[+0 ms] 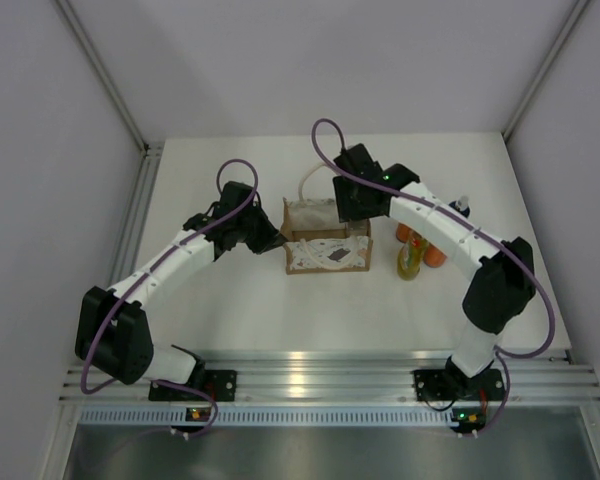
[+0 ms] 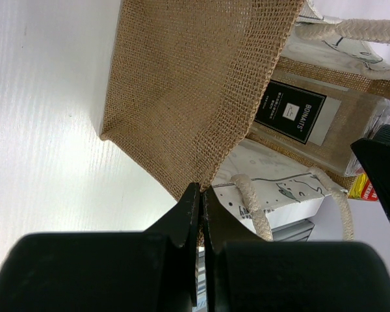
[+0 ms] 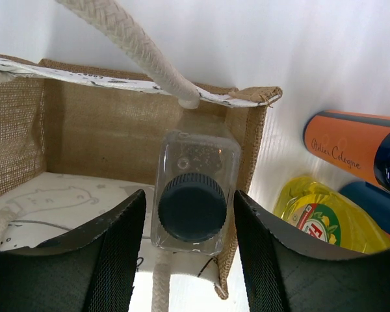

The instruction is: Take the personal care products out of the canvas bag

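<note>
The tan canvas bag (image 1: 325, 250) stands mid-table, its top open. My left gripper (image 1: 278, 243) is at its left side, shut on the rim of the woven side wall (image 2: 182, 78), which runs in between the fingers (image 2: 202, 195). My right gripper (image 1: 352, 215) reaches down into the bag's right end. It is open, its fingers on both sides of the clear bottle with the dark grey cap (image 3: 194, 188), with a gap on each side. An orange bottle (image 3: 348, 146) and the yellow bottle (image 3: 318, 214) lie outside the bag to the right.
The bottles outside (image 1: 420, 250) lie clustered beside the bag under my right arm. A white rope handle (image 3: 130, 45) crosses above the clear bottle. The clear bottle's dark label (image 2: 290, 112) and another rope handle (image 2: 252, 198) show. Walls enclose the table at the left, back and right.
</note>
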`<state>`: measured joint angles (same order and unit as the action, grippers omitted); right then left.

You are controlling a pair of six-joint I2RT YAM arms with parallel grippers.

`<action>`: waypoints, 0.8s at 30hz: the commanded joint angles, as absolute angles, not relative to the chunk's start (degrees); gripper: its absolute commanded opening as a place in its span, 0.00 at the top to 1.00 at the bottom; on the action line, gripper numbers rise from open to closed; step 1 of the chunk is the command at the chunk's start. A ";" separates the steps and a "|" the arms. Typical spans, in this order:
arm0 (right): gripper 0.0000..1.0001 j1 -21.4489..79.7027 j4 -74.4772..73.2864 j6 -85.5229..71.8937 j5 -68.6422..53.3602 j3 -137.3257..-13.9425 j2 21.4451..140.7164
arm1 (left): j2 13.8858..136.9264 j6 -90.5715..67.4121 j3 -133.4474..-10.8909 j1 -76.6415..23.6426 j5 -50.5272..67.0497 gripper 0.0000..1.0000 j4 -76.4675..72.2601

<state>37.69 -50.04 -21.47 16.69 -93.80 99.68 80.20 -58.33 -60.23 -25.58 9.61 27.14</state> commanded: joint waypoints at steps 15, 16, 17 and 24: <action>0.44 36.83 -46.68 -23.20 17.40 -89.56 103.18 | 80.07 -57.22 -60.82 -25.40 8.88 0.99 26.46; 0.44 36.83 -46.15 -23.20 17.40 -89.30 103.27 | 79.98 -57.13 -60.73 -25.40 8.79 0.99 26.37; 0.43 36.74 -45.62 -23.29 17.49 -88.77 103.27 | 79.89 -57.13 -60.73 -25.31 8.79 0.99 26.45; 0.43 36.65 -41.14 -23.38 17.58 -87.01 105.55 | 79.72 -57.04 -60.56 -25.14 8.70 0.99 26.37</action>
<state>37.30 -44.53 -22.37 16.84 -87.74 103.63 80.20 -58.30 -60.23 -25.56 9.61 27.09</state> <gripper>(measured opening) 0.568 0.022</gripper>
